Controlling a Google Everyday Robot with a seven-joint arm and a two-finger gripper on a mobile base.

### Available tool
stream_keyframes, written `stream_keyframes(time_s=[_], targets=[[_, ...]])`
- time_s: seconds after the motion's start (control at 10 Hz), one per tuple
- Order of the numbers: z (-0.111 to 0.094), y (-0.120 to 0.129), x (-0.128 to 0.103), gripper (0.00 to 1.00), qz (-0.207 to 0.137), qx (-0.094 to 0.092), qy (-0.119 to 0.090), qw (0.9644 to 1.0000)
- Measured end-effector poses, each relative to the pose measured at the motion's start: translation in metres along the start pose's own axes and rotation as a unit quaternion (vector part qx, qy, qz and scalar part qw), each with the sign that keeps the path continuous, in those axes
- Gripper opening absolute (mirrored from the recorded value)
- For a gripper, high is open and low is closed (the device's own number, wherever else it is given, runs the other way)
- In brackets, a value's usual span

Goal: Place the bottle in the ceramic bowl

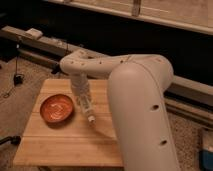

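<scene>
The orange-red ceramic bowl (56, 109) sits on the left part of the wooden table (65, 145). My gripper (83, 100) points down just right of the bowl, at the end of my white arm (140, 105). It is shut on the slim white bottle (89, 113). The bottle hangs tilted below the gripper, its lower end near the bowl's right rim and a little above the table. The bowl is empty.
My bulky white arm covers the table's right side. A long low ledge (45, 42) with a small white box and cables runs behind the table. Carpet floor with a cable lies to the left. A blue object (207, 150) is at the lower right.
</scene>
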State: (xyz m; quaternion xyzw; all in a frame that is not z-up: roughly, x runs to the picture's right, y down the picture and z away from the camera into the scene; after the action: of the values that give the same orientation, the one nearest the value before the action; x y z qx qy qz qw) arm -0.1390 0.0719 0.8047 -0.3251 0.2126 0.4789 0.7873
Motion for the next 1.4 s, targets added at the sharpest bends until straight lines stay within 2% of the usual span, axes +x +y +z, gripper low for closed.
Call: stream_keyframes(time_s=[0.5,0.6,1.2,1.4], targets=[[0.007,0.039,-0.040,0.00,-0.064,0.002,0.010,0.9979],[0.008,0.046,-0.045,0.05,-0.076,0.001,0.012,0.9970],[0.022,0.085,-0.062,0.64,-0.138,-0.001,0.020,0.9902],[0.028,0.098,-0.070,0.79,-0.158,0.000,0.023,0.9872]])
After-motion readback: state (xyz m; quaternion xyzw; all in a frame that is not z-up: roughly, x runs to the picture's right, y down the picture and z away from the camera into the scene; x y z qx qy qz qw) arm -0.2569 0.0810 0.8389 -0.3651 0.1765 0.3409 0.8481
